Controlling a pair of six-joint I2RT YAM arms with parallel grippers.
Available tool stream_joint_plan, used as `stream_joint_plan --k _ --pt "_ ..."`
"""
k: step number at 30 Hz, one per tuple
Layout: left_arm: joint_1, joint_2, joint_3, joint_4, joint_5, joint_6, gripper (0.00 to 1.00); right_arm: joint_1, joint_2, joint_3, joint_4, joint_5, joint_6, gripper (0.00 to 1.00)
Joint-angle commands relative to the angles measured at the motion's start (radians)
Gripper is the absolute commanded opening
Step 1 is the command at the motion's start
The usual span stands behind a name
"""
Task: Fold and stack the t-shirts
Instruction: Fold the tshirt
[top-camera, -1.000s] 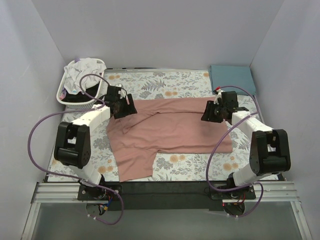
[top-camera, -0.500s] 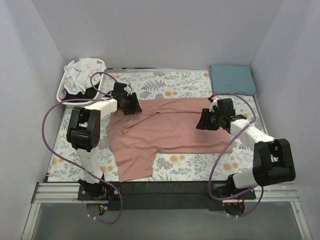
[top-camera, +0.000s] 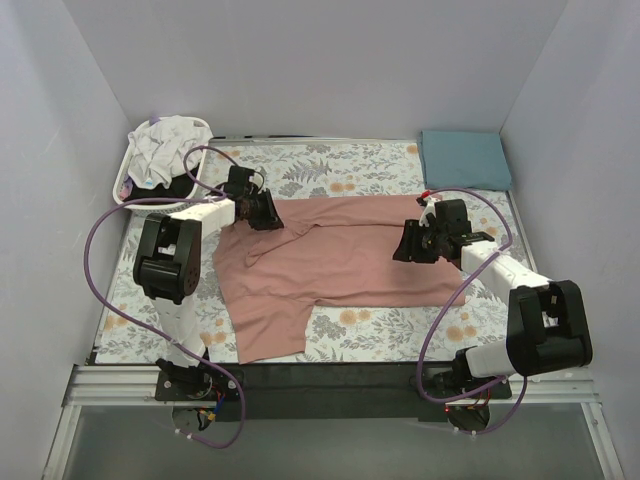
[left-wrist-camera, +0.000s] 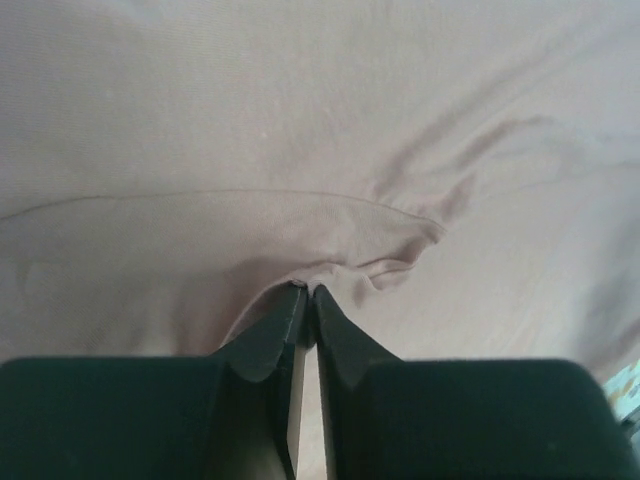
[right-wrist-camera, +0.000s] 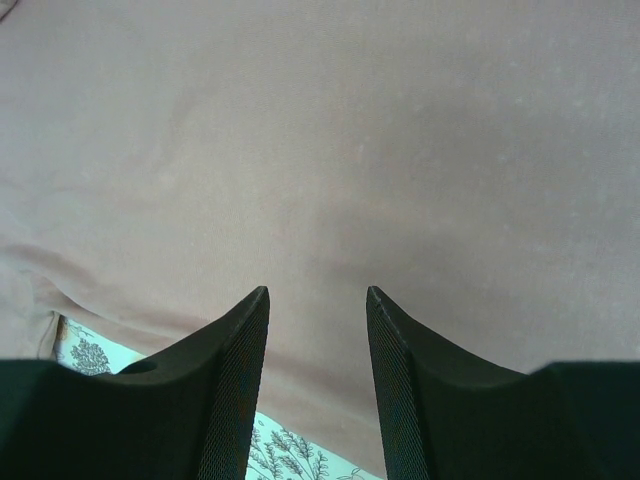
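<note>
The left gripper (left-wrist-camera: 305, 291) has just pinched shut on a fold in the left part of the pink t-shirt (top-camera: 340, 255), which lies spread on the surface (top-camera: 372, 162). The right gripper (right-wrist-camera: 317, 300) waits half open over the shirt's right side, so folding can likely start soon.

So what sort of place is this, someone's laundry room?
Probably a robot test booth, not a home: plain white walls box it in, a left arm and right arm are bolted to a metal rail, and a pink t-shirt lies spread near a basket of clothes.
</note>
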Motion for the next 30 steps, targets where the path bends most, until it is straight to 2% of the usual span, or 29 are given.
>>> stream_joint_plan --k 1,2,16,20,23,24,26,28,30 --pt "-0.014 -0.072 -0.023 0.012 0.042 0.009 0.05 0.004 -0.033 -0.014 0.026 -0.001 -0.005 0.50" --pt "-0.015 -0.080 -0.029 0.012 0.051 0.004 0.00 0.004 -0.033 -0.015 0.026 0.001 -0.007 0.50" --pt "-0.127 -0.203 -0.138 0.009 0.060 -0.091 0.02 0.004 -0.042 -0.032 0.026 0.010 -0.013 0.50" --pt "-0.147 -0.218 -0.186 0.008 0.054 -0.109 0.10 0.004 -0.043 -0.031 0.026 0.013 -0.021 0.50" --pt "-0.161 -0.239 -0.229 0.008 0.056 -0.109 0.26 0.004 -0.036 -0.023 0.026 0.004 -0.028 0.50" --pt "-0.169 -0.249 -0.236 0.005 0.056 -0.109 0.40 0.004 -0.031 -0.014 0.029 -0.008 -0.028 0.50" --pt "-0.176 -0.270 -0.252 0.003 0.066 -0.111 0.52 0.012 -0.016 0.001 0.032 -0.025 -0.036 0.50" --pt "-0.190 -0.315 -0.255 -0.003 0.073 -0.114 0.58 0.031 -0.002 0.034 0.041 -0.044 -0.036 0.49" --pt "-0.193 -0.380 -0.256 -0.008 0.082 -0.132 0.58 0.051 0.022 0.075 0.064 -0.070 -0.019 0.49"
